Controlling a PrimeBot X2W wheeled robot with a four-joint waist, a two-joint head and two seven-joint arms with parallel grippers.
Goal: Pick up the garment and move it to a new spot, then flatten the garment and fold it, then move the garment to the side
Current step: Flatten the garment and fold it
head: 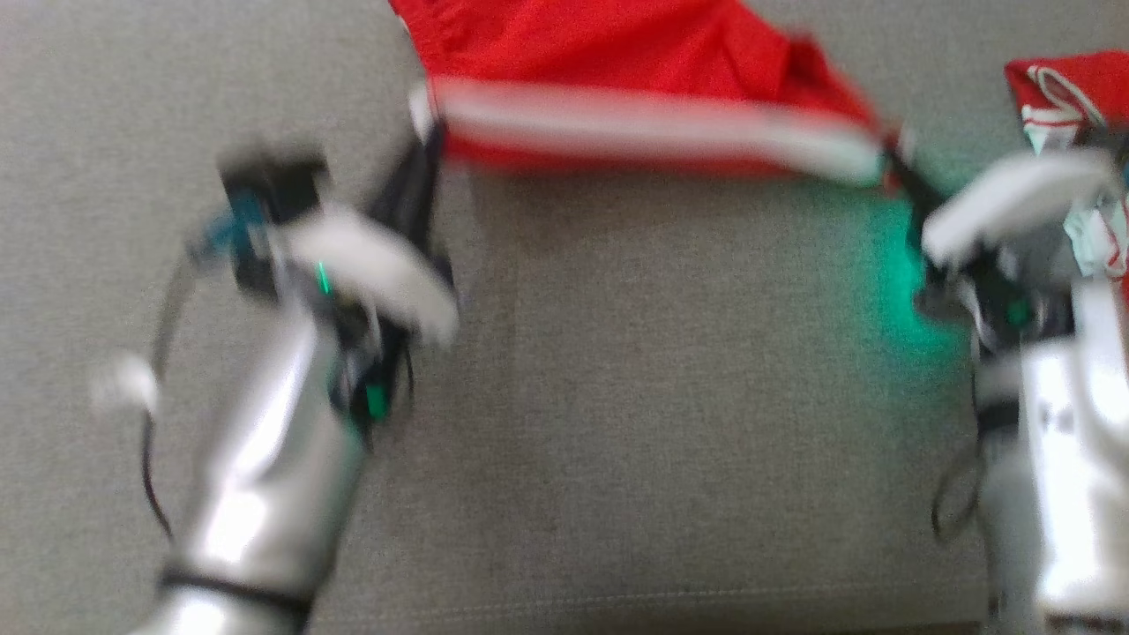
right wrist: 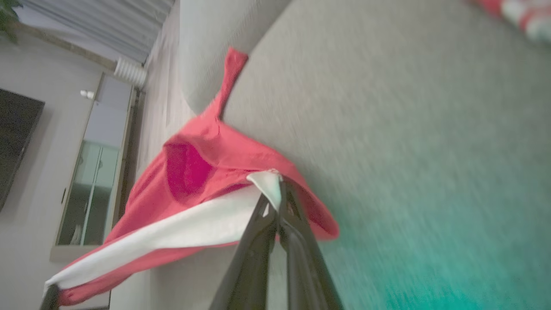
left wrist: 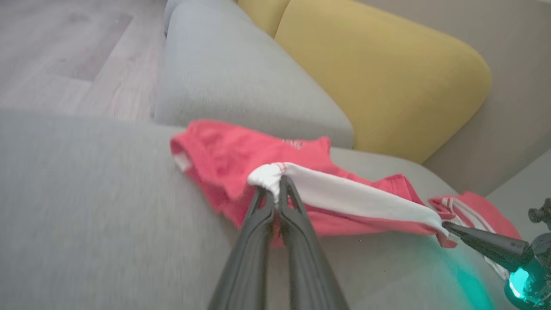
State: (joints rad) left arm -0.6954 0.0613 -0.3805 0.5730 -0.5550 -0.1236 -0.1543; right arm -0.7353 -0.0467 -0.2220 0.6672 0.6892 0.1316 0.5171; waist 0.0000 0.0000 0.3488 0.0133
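Silver forearms [head: 265,476], white wrist covers [head: 379,273], black cables [head: 148,459], green lights [head: 377,401].

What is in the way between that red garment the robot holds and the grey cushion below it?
Nothing visible. The left gripper and right gripper pinch the red garment by its white band, and the grey cushion beneath is bare. A second red-and-white garment lies off to the robot's right.

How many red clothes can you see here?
2. The held garment is stretched between the left gripper and right gripper; the second garment lies at the robot's right, partly hidden.
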